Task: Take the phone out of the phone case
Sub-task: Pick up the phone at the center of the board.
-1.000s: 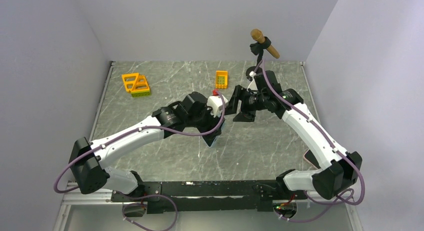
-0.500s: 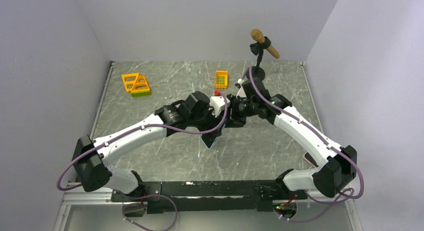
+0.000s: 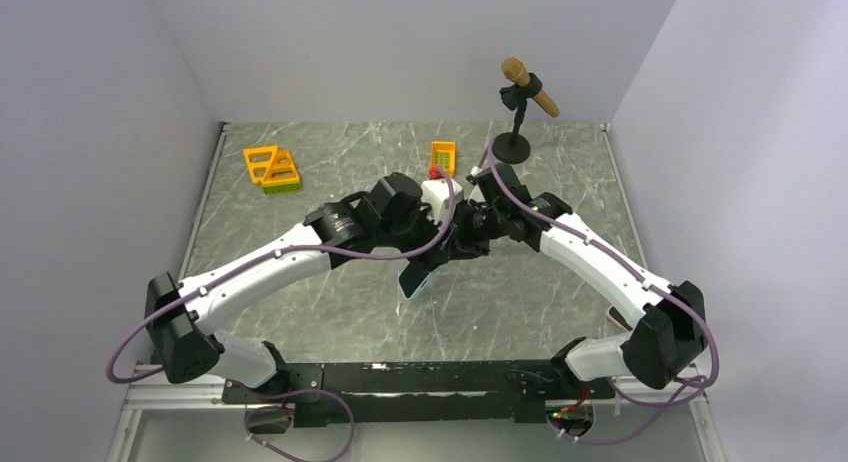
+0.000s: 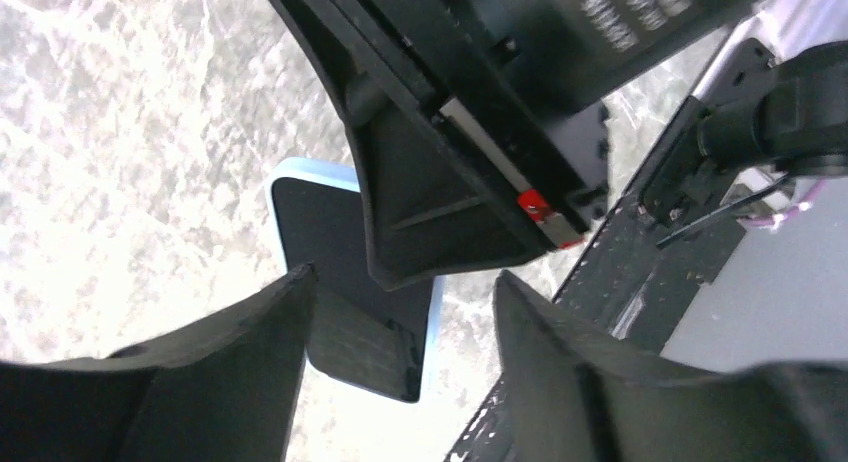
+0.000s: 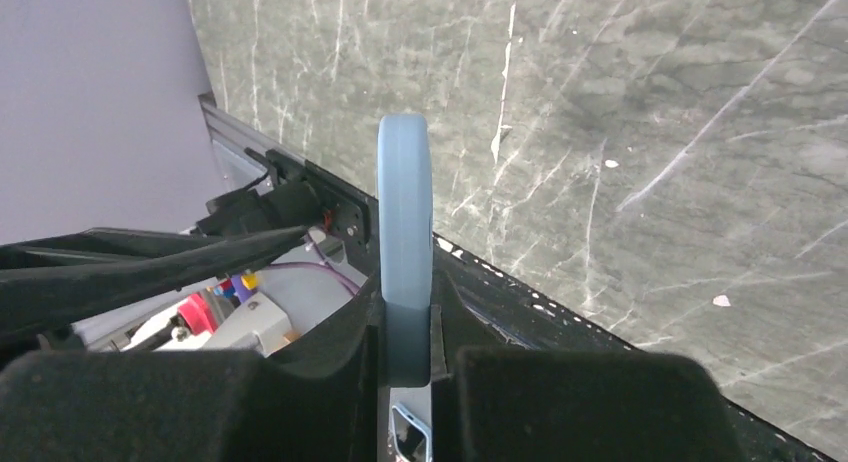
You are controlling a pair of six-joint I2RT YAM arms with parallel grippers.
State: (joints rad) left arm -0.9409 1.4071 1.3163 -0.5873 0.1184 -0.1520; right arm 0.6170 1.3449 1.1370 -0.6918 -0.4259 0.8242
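Blue phone case (image 5: 404, 222) edge-on, long axis along right tool (image 5: 405, 327), clenched on it; left tool (image 4: 400, 282) grip unclear.

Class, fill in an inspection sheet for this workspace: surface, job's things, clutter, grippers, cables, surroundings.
Surface: marbled grey-green table.
Job's things: phone, in its blue case, held up off the table.
Clutter: yellow toys back left; orange toy back centre; microphone on a stand, back right; pink thing at the right edge, partly hidden.
Grippers: right gripper clamped across the phone's faces; left gripper has its jaws apart, beside the phone.
Cables: purple cables run along both arms.
Surroundings: plain grey walls on three sides.
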